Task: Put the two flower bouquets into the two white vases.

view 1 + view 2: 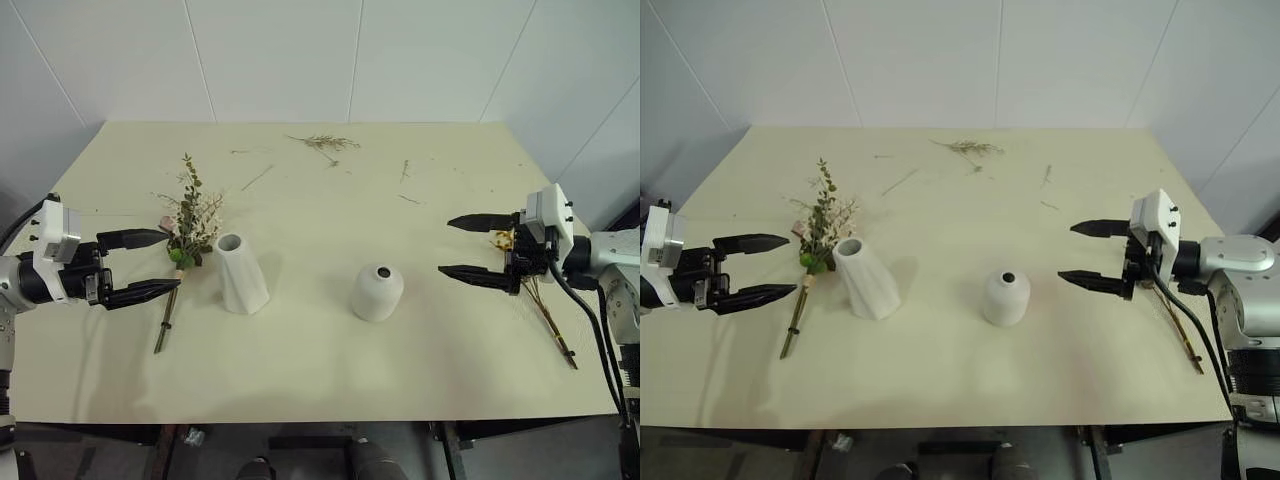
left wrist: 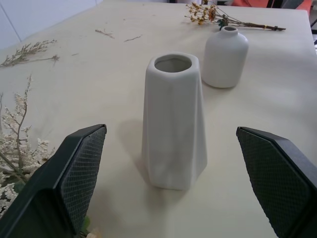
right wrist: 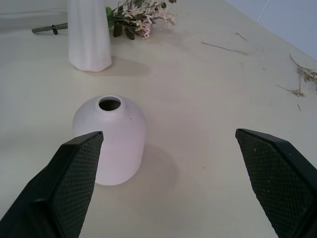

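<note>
Bouquets (image 1: pixel 186 228) flat beside empty vases (image 1: pixel 242 272)

Looks like a lab/test cell to me, not a home. I've got one plain cream table (image 1: pixel 300 360) set vs bare white panel walls (image 1: pixel 280 60), seams visible, no decor. Around the table: black cabling (image 1: pixel 590 320) off its right edge, dark floor under its front edge, few dry twigs (image 1: pixel 322 144) near its far edge.

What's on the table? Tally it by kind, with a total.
White vases: 2, the tall vase and the round vase
Bouquets: 2, the rose bouquet and the yellow-bloom bouquet
Loose dried twigs: about 5
Total: about 9
</note>
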